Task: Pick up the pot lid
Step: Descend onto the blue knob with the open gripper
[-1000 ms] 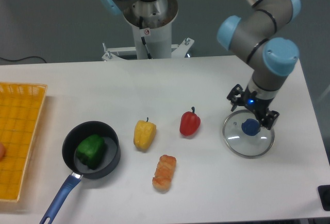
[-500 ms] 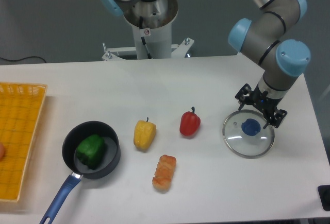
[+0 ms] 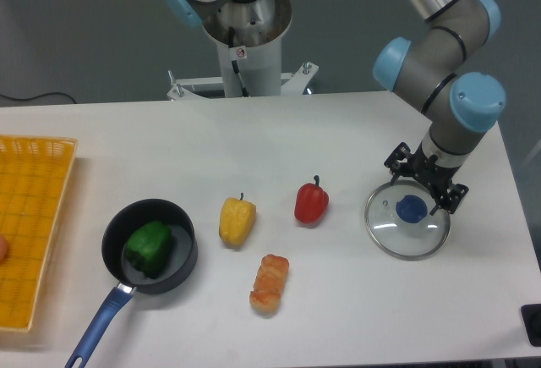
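Listed one clear pot lid (image 3: pixel 389 231), resting flat at the right of the white table (image 3: pixel 194 334), with a blue knob (image 3: pixel 412 208) at its middle. Logged one two-finger gripper (image 3: pixel 427 178) above the far part of the lid, tilted in view, with fingers spread wide and nothing held between them. Could not tell from this view about contact between fingertips and glass. Entered one red pepper (image 3: pixel 311 203), stem upward in view, to the left of the lid and well apart from it. Entered one yellow pepper (image 3: pixel 237 222), farther left, near the red one. Added one lumpy orange-brown food item (image 3: pixel 270 284) of uncertain kind, nearer the camera, below and between both peppers in view. Counted one round black pan (image 3: pixel 185 271) at left, with its blue handle (image 3: pixel 101 324) pointing toward the lower left. Found one green pepper (image 3: pixel 148 248) inside the pan. Noted one orange basket (image 3: pixel 59 150) at the left edge, cut off by the frame, with part of a reddish item (image 3: pixel 2 247) in it. Closed with a thin black cable (image 3: pixel 38 97), beyond the basket
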Motion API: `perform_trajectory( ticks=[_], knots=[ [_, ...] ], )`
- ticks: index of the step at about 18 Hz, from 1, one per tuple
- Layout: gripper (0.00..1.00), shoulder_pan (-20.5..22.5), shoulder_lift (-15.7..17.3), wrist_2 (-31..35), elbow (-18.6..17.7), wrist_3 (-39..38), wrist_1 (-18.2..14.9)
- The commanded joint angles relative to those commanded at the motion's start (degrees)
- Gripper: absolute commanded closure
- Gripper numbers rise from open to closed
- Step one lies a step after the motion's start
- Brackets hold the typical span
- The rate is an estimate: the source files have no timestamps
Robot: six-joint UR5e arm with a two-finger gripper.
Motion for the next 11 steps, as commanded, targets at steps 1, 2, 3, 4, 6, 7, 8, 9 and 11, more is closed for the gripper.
perform_trajectory(
  ticks=[1,2,3,4,6,7,8,9,11],
  knots=[
    [0.00,0.00,-0.09,0.00,0.00,-0.18,0.00],
    [0.00,0.00,-0.26,0.00,0.00,-0.18,0.09],
    [0.00,0.00,-0.44,0.00,0.00,-0.27,0.18],
    [0.00,-0.09,-0.70,0.00,0.00,-0.35,0.35],
    [0.00,-0.09,-1.14,0.09,-0.09,-0.36,1.14],
    [0.00,-0.09,-1.32,0.09,-0.09,-0.27,1.41],
    [0.00,-0.09,-1.32,0.09,-0.09,-0.35,1.76],
    [0.00,-0.09,-1.41,0.09,-0.09,-0.36,1.85],
    [0.00,-0.09,-1.76,0.09,-0.09,-0.36,2.02]
  ],
)
